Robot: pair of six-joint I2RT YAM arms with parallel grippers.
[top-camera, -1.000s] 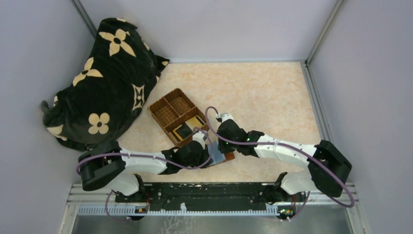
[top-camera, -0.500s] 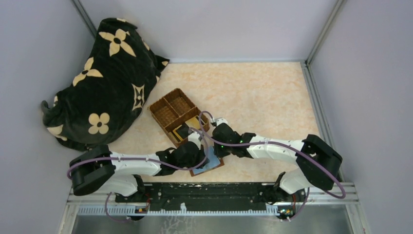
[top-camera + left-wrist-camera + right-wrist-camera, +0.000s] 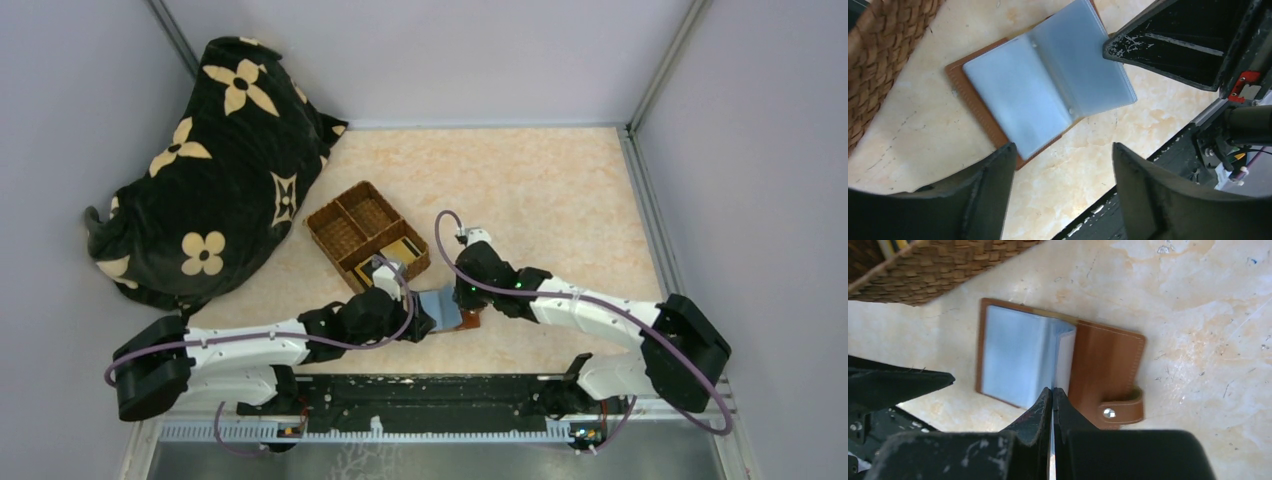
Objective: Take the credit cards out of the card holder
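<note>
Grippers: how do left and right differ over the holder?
The left gripper has its fingers spread wide, nothing between them; the right gripper has its fingers pressed shut. The left hangs at one edge of the open reddish-brown card holder; the right's tips meet over its grey-blue sleeves. Both face it.

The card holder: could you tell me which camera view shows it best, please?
The left wrist view: the card holder lies open, its grey-blue sleeves large and clear. The right wrist view shows the brown cover and snap strap, partly behind the right fingers. The top view gives only a sliver.
</note>
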